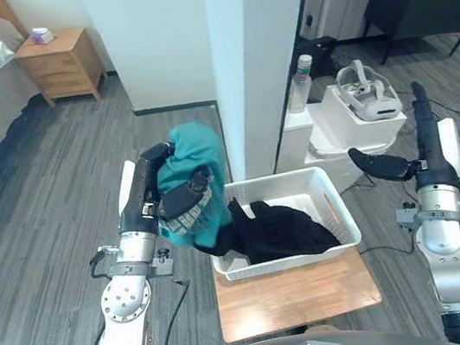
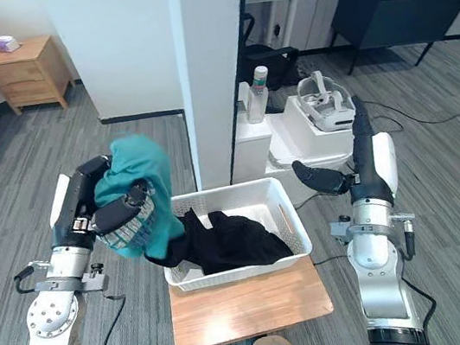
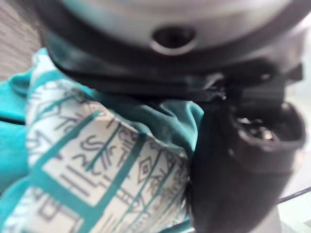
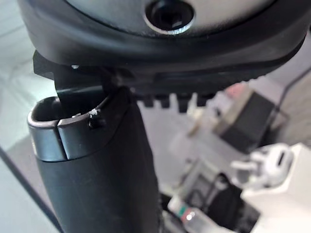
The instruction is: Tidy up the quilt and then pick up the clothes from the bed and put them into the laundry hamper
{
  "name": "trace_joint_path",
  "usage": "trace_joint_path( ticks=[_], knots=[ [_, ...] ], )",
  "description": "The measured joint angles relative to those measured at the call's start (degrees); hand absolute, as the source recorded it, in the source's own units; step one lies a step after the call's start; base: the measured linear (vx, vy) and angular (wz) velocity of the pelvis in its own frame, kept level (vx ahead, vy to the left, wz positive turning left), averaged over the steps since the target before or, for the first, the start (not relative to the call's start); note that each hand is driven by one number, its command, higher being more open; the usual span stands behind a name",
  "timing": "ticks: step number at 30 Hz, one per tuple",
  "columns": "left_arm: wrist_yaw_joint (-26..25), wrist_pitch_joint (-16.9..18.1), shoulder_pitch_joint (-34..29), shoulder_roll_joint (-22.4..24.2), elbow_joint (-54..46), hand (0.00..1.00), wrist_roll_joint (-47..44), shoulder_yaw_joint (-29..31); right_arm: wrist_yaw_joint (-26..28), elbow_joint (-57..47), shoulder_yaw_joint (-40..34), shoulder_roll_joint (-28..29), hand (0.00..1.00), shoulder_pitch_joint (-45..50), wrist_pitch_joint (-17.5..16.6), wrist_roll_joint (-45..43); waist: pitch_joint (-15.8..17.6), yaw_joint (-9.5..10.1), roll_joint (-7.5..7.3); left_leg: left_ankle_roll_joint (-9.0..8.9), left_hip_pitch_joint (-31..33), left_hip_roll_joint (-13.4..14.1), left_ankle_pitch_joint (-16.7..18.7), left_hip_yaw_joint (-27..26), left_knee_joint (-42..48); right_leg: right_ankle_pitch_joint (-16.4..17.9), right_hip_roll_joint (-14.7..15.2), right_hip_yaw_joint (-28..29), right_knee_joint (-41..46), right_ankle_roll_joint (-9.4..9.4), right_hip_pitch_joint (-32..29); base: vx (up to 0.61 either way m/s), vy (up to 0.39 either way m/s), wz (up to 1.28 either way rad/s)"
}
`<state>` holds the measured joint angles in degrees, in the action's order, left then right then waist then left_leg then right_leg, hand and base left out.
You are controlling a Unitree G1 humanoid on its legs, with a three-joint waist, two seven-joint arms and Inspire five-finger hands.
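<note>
Deposit step: my left hand (image 1: 157,177) clutches the garment (image 1: 200,149) beside the hamper (image 1: 285,188). Next I swing it over and release. Right hand (image 1: 424,137) is spread.

Your two head eyes look steeply down from above, side by side, and share the white plastic basket (image 1: 341,212) on the small wooden table (image 1: 298,297). Each wrist camera looks out from very close; the left one faces teal patterned cloth (image 3: 97,165).

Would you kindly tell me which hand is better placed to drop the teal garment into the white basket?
Left. The left hand grips the teal garment at the white basket's left side. The right hand is open and holds nothing, off to the basket's right.
</note>
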<state>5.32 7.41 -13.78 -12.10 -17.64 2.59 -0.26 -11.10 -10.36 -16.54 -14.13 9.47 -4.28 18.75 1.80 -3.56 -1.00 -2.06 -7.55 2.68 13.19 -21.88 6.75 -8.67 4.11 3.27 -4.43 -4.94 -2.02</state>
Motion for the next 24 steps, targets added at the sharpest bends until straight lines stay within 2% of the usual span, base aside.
trace_joint_path(
  ticks=[7,11,16,19,21,23,24],
  knots=[
    [1.6,-2.63,0.05,0.02,8.76,0.0,2.49,-4.77,5.72,-2.69,-4.57,-0.04,1.0,4.45,-0.02,-3.07,-0.52,-2.76,0.75,-0.27,-1.09,0.12,0.47,-3.12,-0.88,-0.17,-0.91,3.04,0.02,-0.13,-0.92,-0.03,-0.021,-0.24],
    [-0.22,-2.62,1.03,-0.14,12.39,0.0,5.13,-5.74,8.59,-2.99,-5.05,-0.04,1.0,9.14,-0.02,-5.31,-0.71,-3.76,1.2,-0.52,-1.92,0.44,0.8,-5.01,-1.09,-0.23,-1.57,4.73,0.16,-0.16,-1.1,-0.03,-0.028,-0.23],
    [-2.31,-2.55,3.12,-1.65,18.36,0.0,6.09,-5.67,10.26,-2.81,-6.9,0.94,1.0,14.74,-0.74,-8.42,-1.23,-6.2,2.49,-0.81,-2.38,0.93,1.43,-7.3,-1.03,-0.23,-2.46,6.92,0.55,-0.16,-1.71,-0.04,-0.035,-0.26],
    [-2.25,-2.55,3.69,-2.58,23.2,0.0,8.07,-6.63,10.9,-1.52,-7.29,2.03,1.0,17.13,-3.98,-8.45,-1.33,-7.78,3.33,-1.17,-3.87,1.26,1.65,-9.81,-1.59,-0.21,-3.42,9.3,1.2,-0.13,-1.89,-0.02,-0.035,-0.36],
    [-2.6,-2.59,4.5,-2.61,26.87,0.0,11.74,-8.33,11.6,-0.89,-7.2,3.34,1.0,18.42,-5.81,-8.5,-1.41,-8.16,3.46,-1.44,-4.86,1.41,1.8,-11.51,-2.02,-0.2,-4.21,10.94,1.37,-0.13,-1.9,-0.02,-0.052,-0.45],
    [-4.24,-2.63,4.54,-2.6,30.8,0.0,14.86,-10.85,12.86,0.06,-6.43,3.66,1.0,19.48,-8.75,-8.51,-1.51,-9.54,3.6,-1.93,-5.24,1.66,2.11,-12.9,-1.96,-0.2,-4.86,12.29,1.36,-0.13,-2.08,0.0,-0.058,-0.42],
    [-5.2,-2.75,4.59,-2.6,32.66,1.0,16.57,-11.88,13.48,0.83,-6.11,3.67,1.0,19.62,-10.22,-8.51,-1.53,-9.97,3.59,-2.13,-5.31,1.74,2.23,-13.86,-1.97,-0.23,-5.3,13.28,1.39,-0.18,-2.54,0.01,-0.05,-0.35]
  ],
)
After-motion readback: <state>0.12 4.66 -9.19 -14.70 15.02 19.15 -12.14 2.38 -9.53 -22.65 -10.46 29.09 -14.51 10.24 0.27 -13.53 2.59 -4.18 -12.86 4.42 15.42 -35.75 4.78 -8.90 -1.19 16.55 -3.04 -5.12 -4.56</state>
